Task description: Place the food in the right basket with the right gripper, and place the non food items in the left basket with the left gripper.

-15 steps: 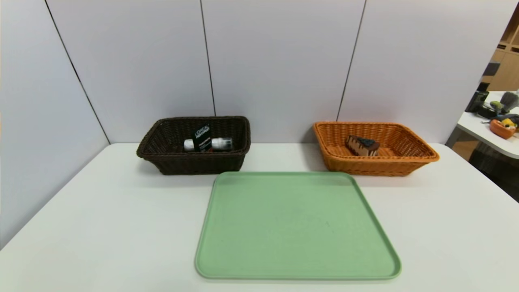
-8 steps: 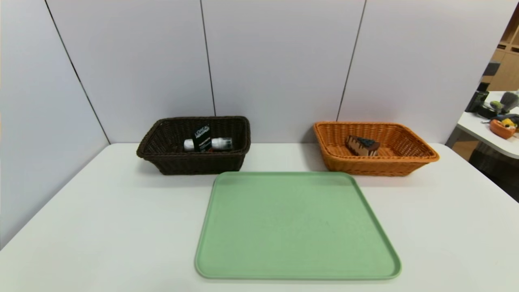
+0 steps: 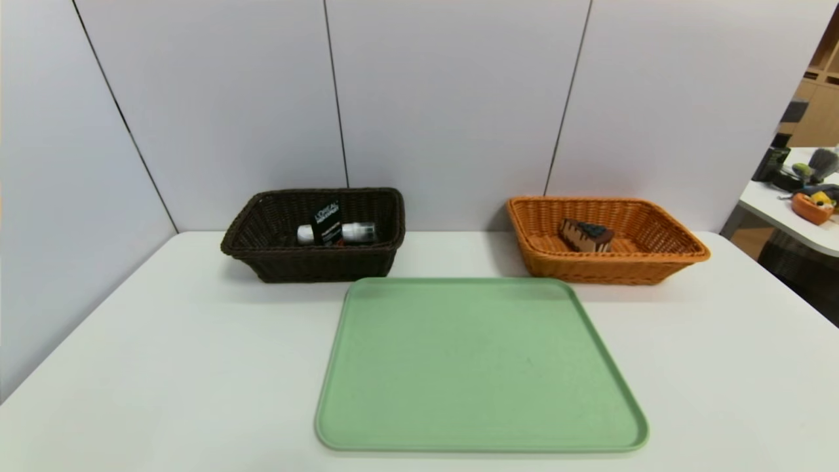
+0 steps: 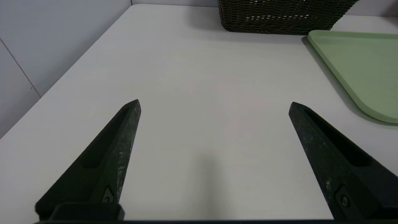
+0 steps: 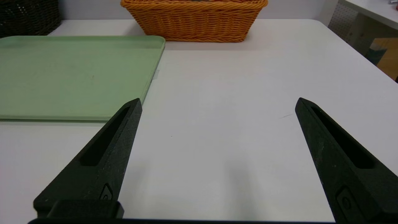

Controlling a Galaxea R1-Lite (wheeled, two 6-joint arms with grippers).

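On the white table (image 3: 164,367) the tray (image 3: 478,367) lies bare, the tube (image 3: 335,232) in the left basket (image 3: 262,255) and the cake (image 3: 585,236) in the right basket (image 3: 655,265), so sorting looks finished; left gripper (image 4: 214,105) and right gripper (image 5: 217,102) hover spread and unladen over the table, needing no further pick.

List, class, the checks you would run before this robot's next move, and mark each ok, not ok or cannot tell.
1. Tray holds nothing left to sort: ok.
2. Tube lies in the brown basket: ok.
3. Cake sits in the orange basket: ok.
4. Left pincer open, holding nothing, over bare table on the tray's left: ok.
5. Right pincer open, holding nothing, over the table on the tray's right: ok.
6. Anything hidden beneath the tube or cake: cannot tell.
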